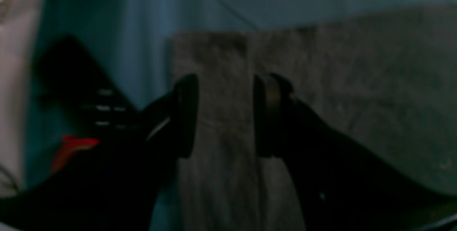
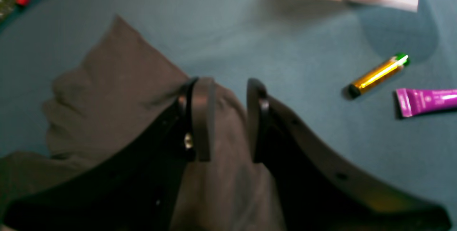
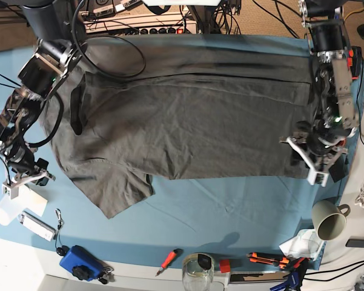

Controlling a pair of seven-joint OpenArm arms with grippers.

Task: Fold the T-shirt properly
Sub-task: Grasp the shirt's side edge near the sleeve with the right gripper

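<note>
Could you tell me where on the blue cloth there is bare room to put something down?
The widest bare patch of the blue cloth lies between the T-shirt hem and the tools along the near edge, from the sleeve across toward the mug. It is crowded near the screwdriver, glass jar and both table ends where the arms work.

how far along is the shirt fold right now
Done: the T-shirt lies spread on the blue cloth, its far long edge already turned in. In hand: nothing gripped; the left gripper and right gripper sit open over its two ends. Left: the near long fold, the sleeve and the crosswise folds.
</note>
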